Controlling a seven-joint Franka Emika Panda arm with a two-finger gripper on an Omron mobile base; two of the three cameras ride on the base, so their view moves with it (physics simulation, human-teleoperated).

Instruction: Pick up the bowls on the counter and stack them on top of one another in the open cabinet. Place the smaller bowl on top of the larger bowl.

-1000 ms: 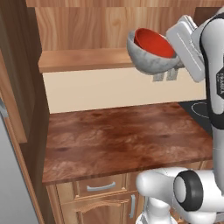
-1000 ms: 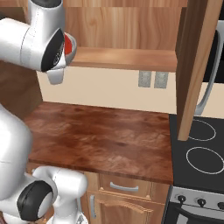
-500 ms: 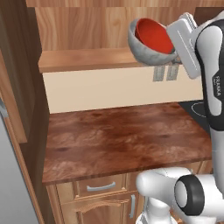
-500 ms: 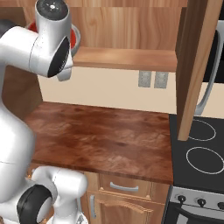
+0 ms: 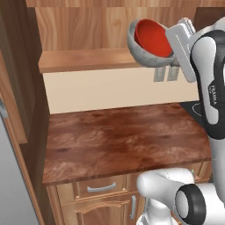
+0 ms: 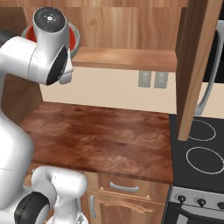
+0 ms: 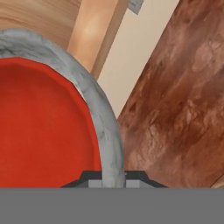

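Note:
My gripper (image 5: 172, 43) is shut on the rim of the larger bowl (image 5: 139, 51), mottled grey-white and tilted on its side in the air. The smaller bowl (image 5: 154, 38), glossy red, is nested inside it. The pair hangs just above the front edge of the open cabinet's shelf board (image 5: 88, 59), over the right part of the counter (image 5: 123, 140). In the hand view the grey wall (image 7: 103, 127) runs between my gripper's tips (image 7: 113, 177), with the red bowl (image 7: 43, 127) to its left. From the right base view my arm hides most of the bowls; the grey rim (image 6: 75, 37) peeks out.
A black stovetop (image 6: 197, 148) adjoins the counter on the right. The cabinet's open door (image 6: 197, 65) hangs out over that side. Wall outlets (image 6: 152, 79) sit under the shelf. Drawers with silver handles (image 5: 101, 189) run below the counter, and a tall wooden side panel (image 5: 17, 88) stands at left.
The arm has lifted the nested bowls slightly higher, still about level with the shelf edge. The grip has stayed shut throughout.

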